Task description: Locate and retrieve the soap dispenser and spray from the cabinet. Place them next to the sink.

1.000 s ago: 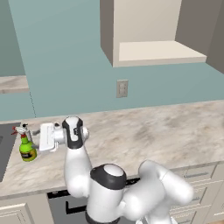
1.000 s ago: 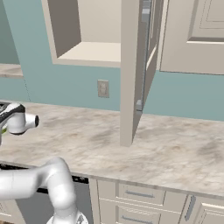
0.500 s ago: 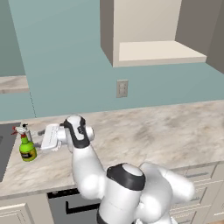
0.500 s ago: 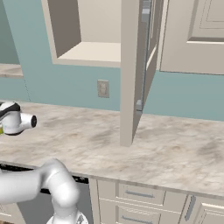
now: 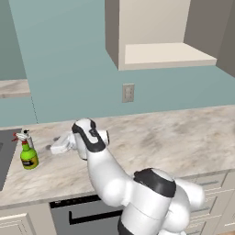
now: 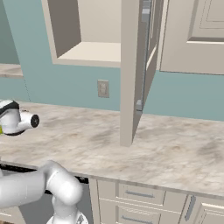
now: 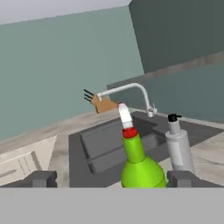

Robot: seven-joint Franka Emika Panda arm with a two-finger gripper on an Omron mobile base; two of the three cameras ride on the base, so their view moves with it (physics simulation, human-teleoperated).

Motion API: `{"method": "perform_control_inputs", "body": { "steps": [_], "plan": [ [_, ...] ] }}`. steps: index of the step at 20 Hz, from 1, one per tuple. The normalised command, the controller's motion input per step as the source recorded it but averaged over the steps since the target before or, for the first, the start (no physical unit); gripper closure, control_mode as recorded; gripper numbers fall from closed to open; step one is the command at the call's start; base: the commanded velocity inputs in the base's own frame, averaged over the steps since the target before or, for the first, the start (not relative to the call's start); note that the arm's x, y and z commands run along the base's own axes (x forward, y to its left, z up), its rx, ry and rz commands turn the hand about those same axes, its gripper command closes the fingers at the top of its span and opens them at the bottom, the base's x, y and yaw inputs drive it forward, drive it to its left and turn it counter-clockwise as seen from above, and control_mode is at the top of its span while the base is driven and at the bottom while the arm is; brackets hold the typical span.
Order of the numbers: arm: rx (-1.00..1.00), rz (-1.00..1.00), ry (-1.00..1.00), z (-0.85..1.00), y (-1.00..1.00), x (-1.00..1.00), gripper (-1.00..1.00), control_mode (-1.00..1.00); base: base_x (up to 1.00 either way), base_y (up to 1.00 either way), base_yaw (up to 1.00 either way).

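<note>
The green spray (image 7: 139, 164) stands upright just ahead of my fingertips (image 7: 42, 178), in line with the gap between them and not touched. The grey soap dispenser (image 7: 177, 146) stands just to its right in the hand view, beside the dark sink (image 7: 98, 144). In the left base view the spray (image 5: 28, 156) is on the worktop by the sink (image 5: 3, 158), and my gripper (image 5: 51, 143) hangs open a short way to its right, holding nothing. The tan cabinet (image 5: 165, 53) hangs on the wall up to the right, and its shelf (image 6: 94, 51) also shows in the right base view.
A curved faucet (image 7: 131, 91) and a knife block (image 7: 103, 105) stand behind the sink. A wall outlet (image 5: 128, 92) sits above the marbled worktop (image 5: 183, 137). The open cabinet door (image 6: 133, 70) juts out over the counter.
My hand has drawn back a little to the right, away from the spray, with its jaws still wide. The spray has stayed in place.
</note>
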Motion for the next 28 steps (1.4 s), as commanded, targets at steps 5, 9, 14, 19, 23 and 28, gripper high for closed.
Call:
{"method": "perform_control_inputs", "body": {
  "steps": [5,9,14,19,23,28],
  "plan": [
    [-0.18,-0.15,0.47,0.05,-0.3,0.29,-1.0,-1.0,0.0,0.0,0.0],
    [-0.21,-0.15,0.5,-0.04,-0.17,0.31,-1.0,-1.0,0.0,0.0,0.0],
    [-0.21,-0.15,0.5,-0.05,-0.23,0.3,-1.0,-1.0,0.0,0.0,0.0],
    [-0.26,-0.16,0.36,-0.06,-0.28,0.3,-1.0,-1.0,0.0,0.0,0.0],
    [-0.37,-0.14,-0.08,-0.22,-0.03,0.07,-1.0,-1.0,0.0,0.0,0.0],
    [-0.36,0.0,-0.22,-0.11,-0.05,0.13,-1.0,-1.0,0.0,0.0,0.0]
  ]
}}
